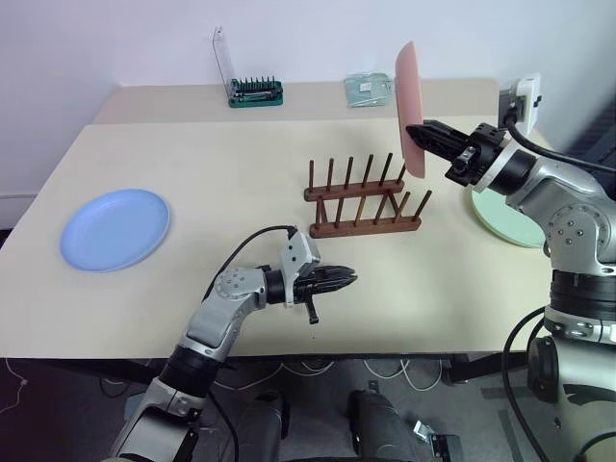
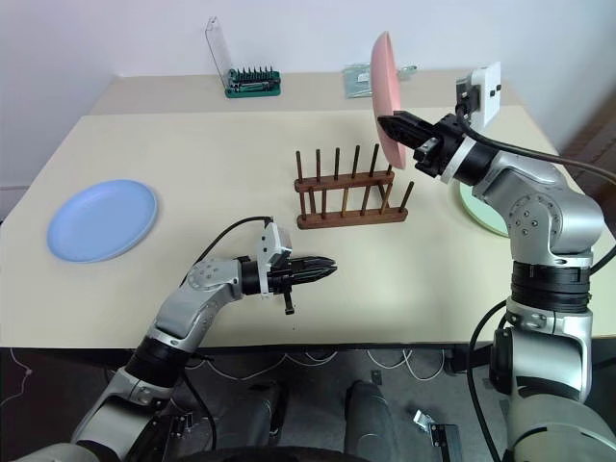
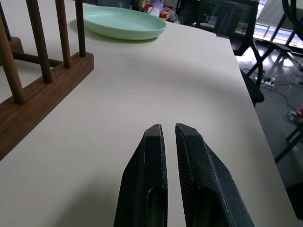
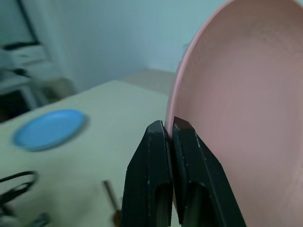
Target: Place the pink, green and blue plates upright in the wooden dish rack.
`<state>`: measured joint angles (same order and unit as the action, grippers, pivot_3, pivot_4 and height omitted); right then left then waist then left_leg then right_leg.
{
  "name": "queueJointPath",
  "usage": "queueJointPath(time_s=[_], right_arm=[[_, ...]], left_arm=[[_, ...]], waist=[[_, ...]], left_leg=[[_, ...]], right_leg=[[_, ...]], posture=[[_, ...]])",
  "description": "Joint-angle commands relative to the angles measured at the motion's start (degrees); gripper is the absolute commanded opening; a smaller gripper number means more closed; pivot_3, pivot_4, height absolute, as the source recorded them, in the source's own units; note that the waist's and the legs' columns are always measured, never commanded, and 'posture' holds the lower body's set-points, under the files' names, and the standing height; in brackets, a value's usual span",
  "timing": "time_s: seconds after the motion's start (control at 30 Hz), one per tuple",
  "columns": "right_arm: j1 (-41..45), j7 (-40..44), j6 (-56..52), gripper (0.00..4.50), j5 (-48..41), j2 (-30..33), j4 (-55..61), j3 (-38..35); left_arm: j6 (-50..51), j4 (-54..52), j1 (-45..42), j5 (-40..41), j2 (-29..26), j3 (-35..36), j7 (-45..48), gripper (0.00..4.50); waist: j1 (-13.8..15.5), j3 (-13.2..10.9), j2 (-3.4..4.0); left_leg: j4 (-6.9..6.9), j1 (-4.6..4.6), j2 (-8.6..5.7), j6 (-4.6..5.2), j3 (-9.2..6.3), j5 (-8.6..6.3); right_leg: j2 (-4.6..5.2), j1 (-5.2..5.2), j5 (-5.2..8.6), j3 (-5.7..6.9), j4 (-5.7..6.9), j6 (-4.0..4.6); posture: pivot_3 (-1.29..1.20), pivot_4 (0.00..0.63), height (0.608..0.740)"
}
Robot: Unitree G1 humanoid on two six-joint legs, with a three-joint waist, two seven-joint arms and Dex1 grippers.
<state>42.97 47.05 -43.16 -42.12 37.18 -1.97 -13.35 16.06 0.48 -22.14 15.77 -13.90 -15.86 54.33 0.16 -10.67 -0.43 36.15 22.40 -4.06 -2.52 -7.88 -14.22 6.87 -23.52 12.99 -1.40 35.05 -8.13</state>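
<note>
While the right hand grips the pink plate upright above the empty wooden rack, the green plate and blue plate lie flat on the bench, left hand clenched, empty.

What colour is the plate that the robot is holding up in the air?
Salmon pink. The plate shows best in the right wrist view, pinched at its rim by the right claw.

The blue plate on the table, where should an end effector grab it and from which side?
Grip the blue plate by its raised rim on the edge nearest the left end effector, coming in low from that side. It lies flat on the table, so only the thin upturned rim offers a pinch.
</note>
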Motion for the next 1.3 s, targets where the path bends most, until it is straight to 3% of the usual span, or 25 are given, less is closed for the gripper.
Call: queueJointPath(time_s=[0.03,0.5,1.03,1.13,1.3], right_arm=[[1.5,2.9,-2.0,0.04,-4.3,1.1,-0.7,-3.3],[2.5,5.7,-4.6,0.04,-6.8,1.9,-7.9,-7.0],[6.6,9.4,-3.2,0.04,-1.8,2.3,-27.0,-5.1],[7.2,9.8,-1.9,0.93,-0.9,2.0,-28.2,-5.5],[5.5,6.0,3.9,3.45,1.7,2.2,-24.1,-6.8]], left_arm=[[-0.1,-2.2,-0.2,1.1,-0.3,1.1,-0.4,0.39],[0.5,-2.4,-0.2,1.3,-0.7,1.5,-0.2,0.39],[0.7,-2.1,-0.5,1.6,-1.0,1.4,0.2,0.39],[0.7,-2.2,-0.5,1.5,-1.1,1.5,0.2,0.39],[1.0,-2.9,0.1,1.6,-1.2,1.6,-0.2,0.39]], waist=[[0.0,0.0,0.0],[-0.8,0.0,0.01],[-0.9,0.0,0.02],[-1.0,0.0,0.02],[-0.9,0.0,0.03]], left_leg=[[0.0,0.0,0.0,0.0,0.0,0.0],[0.01,0.0,0.0,0.0,0.02,0.0],[0.02,-0.01,0.0,0.0,0.05,0.0],[0.02,-0.01,0.0,0.0,0.05,0.0],[0.02,-0.01,0.0,0.0,0.05,0.0]], right_leg=[[0.0,0.0,0.0,0.0,0.01,0.0],[0.0,0.0,0.0,0.0,0.03,-0.01],[0.0,-0.01,-0.01,-0.02,0.04,-0.01],[0.0,-0.01,-0.01,-0.02,0.04,-0.01],[0.0,-0.01,-0.01,-0.02,0.04,-0.02]], posture=[[0.0,0.15,0.74],[0.0,0.15,0.74],[0.0,0.15,0.74],[0.0,0.15,0.74],[0.0,0.15,0.74]])
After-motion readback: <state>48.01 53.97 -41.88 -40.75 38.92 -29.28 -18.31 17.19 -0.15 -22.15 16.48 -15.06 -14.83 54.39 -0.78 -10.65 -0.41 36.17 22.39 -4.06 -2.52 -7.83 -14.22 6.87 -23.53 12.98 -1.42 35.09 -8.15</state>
